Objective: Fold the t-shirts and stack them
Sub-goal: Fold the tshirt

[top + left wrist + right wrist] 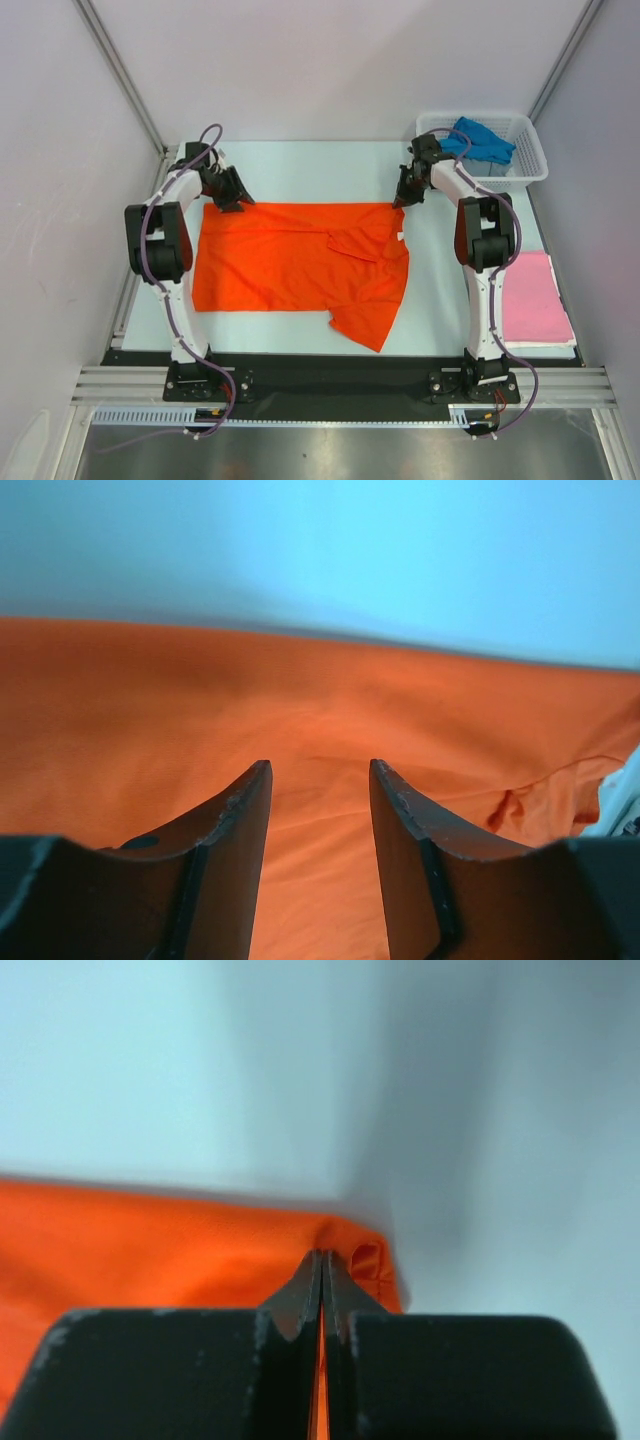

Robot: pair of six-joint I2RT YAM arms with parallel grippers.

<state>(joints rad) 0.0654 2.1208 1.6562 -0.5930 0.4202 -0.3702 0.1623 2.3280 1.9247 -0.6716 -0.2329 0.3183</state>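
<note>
The orange-red t-shirt (300,258) lies spread on the table, one sleeve hanging toward the near edge. My left gripper (238,200) is open over its far left corner; in the left wrist view (320,770) the fingers stand apart above orange cloth (200,710). My right gripper (401,203) is shut on the far right corner of the shirt; in the right wrist view (322,1257) orange cloth (150,1245) shows between the closed jaws. A blue t-shirt (480,140) lies crumpled in the basket. A pink t-shirt (535,295) lies folded at the right.
The white mesh basket (535,160) stands at the back right, close behind my right arm. The pink shirt rests on a white sheet (545,343) near the right edge. Grey walls close in the table at left, back and right.
</note>
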